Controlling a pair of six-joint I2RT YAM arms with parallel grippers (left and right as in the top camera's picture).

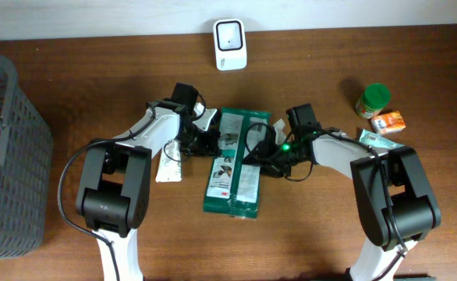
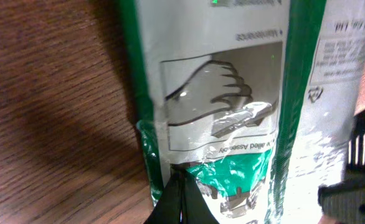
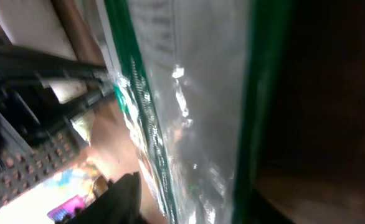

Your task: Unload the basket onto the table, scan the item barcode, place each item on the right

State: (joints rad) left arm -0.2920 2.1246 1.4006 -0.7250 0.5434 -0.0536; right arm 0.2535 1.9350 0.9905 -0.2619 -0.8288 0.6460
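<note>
The item is a green and white plastic package [image 1: 232, 162] lying in the middle of the table. The white scanner [image 1: 230, 44] stands at the table's far edge, apart from the package. My left gripper [image 1: 204, 140] is shut, and in the left wrist view its tips [image 2: 181, 186] press against the package's [image 2: 232, 93] left edge. My right gripper [image 1: 263, 158] is at the package's right side. The right wrist view shows the package's broad face between that gripper's two dark fingers [image 3: 121, 199]. No barcode is visible.
A grey basket [image 1: 6, 156] fills the left side. A white packet [image 1: 168, 165] lies beside the left arm. A green-lidded jar [image 1: 373, 100] and an orange packet [image 1: 388, 122] sit at the right.
</note>
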